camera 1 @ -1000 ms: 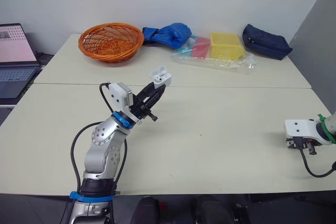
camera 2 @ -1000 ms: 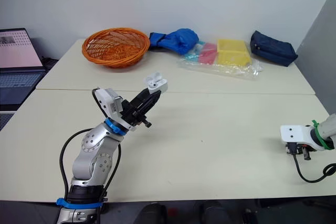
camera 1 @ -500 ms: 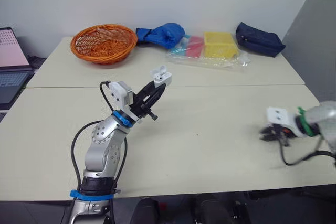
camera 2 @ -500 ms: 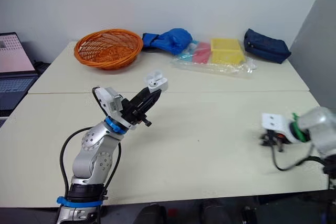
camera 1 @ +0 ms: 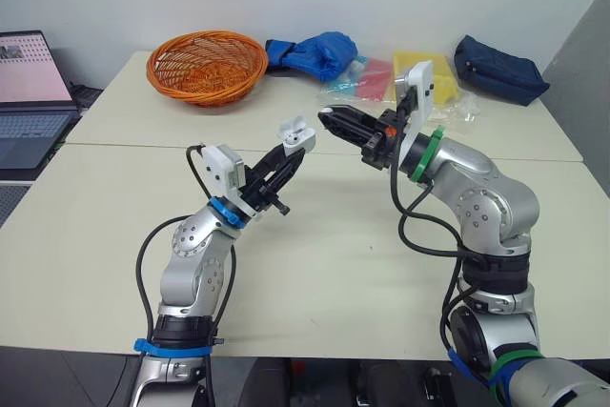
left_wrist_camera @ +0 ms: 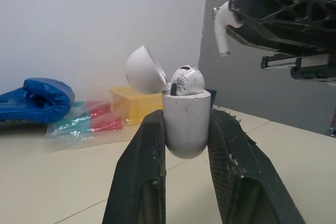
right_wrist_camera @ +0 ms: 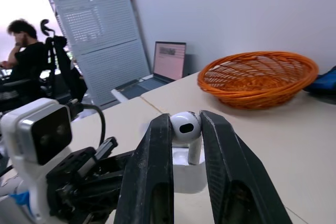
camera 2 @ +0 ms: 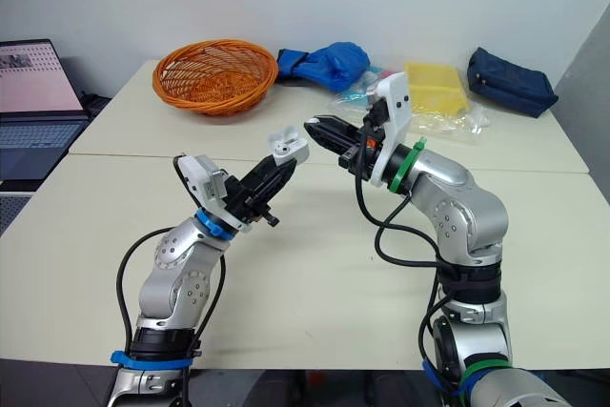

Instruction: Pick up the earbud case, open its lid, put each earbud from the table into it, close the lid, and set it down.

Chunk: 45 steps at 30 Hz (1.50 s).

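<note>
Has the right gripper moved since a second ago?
Yes. From the right edge of the table, the right gripper, holding an earbud, has swung left, just short of the earbud case.

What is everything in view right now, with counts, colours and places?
earbud case: 1, white, lid open, held above the table
seated earbud: 1, white, sitting in the case
loose earbud: 1, white, held close beside the case, not touching it
basket: 1, orange, far left of the table
bundle: 1, blue, far edge, right of the basket
plastic bag: 1, clear, yellow, red and teal contents, far edge
pouch: 1, navy, far right corner
laptop: 1, open, left of the table
person: 1, dark top, background
left pincer: black, clamping the case
right pincer: black, gripping the loose earbud
</note>
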Each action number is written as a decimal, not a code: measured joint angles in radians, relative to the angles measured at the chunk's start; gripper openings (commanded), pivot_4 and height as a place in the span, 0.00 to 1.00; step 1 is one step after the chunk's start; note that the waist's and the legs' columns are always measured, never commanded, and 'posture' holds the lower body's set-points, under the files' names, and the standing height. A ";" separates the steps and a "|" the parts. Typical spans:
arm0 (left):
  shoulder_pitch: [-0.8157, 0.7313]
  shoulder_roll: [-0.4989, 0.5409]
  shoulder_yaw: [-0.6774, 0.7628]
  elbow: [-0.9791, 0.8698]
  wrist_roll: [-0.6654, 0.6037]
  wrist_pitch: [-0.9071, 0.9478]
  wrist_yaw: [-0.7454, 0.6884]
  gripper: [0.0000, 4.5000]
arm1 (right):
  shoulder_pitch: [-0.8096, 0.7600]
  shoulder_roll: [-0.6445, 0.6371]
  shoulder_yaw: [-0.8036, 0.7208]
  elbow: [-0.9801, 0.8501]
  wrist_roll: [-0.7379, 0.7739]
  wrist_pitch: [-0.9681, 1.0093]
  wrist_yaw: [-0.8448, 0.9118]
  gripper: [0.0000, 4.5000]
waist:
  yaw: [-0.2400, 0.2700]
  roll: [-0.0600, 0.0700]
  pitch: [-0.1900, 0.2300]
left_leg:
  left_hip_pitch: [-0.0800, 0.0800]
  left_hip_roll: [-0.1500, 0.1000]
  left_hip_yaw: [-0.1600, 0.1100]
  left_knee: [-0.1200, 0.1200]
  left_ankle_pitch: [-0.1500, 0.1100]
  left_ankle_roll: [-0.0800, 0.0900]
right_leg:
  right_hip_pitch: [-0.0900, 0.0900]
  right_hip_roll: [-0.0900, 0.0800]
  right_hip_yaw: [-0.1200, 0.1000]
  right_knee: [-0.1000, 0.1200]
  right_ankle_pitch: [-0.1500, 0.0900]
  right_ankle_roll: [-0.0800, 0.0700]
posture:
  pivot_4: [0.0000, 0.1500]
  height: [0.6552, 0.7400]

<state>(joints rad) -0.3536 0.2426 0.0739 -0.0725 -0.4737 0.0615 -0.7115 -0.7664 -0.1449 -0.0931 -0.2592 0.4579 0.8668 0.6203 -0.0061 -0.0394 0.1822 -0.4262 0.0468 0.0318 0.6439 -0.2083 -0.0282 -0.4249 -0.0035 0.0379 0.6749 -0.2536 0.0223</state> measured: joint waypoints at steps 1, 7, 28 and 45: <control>-0.002 0.000 0.000 0.000 -0.001 0.000 -0.001 0.16 | -0.001 -0.001 0.002 0.001 0.004 0.000 -0.011 0.09 | 0.000 0.000 0.000 | 0.000 0.000 0.000 0.000 0.000 0.000 | 0.000 0.000 0.000 0.000 0.000 0.000 | 1.00 1.00; -0.002 -0.003 -0.006 -0.001 -0.001 0.001 -0.005 0.16 | -0.025 -0.001 0.036 0.023 0.017 -0.008 -0.041 0.09 | -0.010 0.000 0.000 | 0.001 0.001 -0.002 0.000 0.000 0.000 | 0.000 0.005 0.000 0.002 -0.002 0.001 | 1.00 1.00; -0.001 -0.003 -0.023 -0.019 -0.014 0.026 -0.017 0.16 | -0.002 -0.052 0.135 0.093 0.023 -0.137 -0.052 0.09 | -0.024 0.000 0.000 | 0.001 0.001 -0.002 0.000 0.000 0.000 | 0.000 0.005 0.001 0.003 -0.003 0.002 | 1.00 1.00; -0.004 -0.002 -0.021 -0.023 -0.018 0.039 -0.021 0.16 | 0.023 -0.081 0.160 0.102 0.014 -0.162 -0.054 0.56 | -0.024 0.000 0.000 | 0.001 0.001 -0.002 0.000 0.000 0.000 | 0.000 0.005 0.001 0.003 -0.003 0.002 | 1.00 1.00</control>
<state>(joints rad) -0.3575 0.2407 0.0529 -0.0956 -0.4922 0.1000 -0.7321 -0.7436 -0.2258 0.0672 -0.1573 0.4723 0.7049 0.5665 -0.0301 -0.0394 0.1823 -0.4252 0.0479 0.0300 0.6440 -0.2082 -0.0278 -0.4248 0.0018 0.0386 0.6774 -0.2564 0.0239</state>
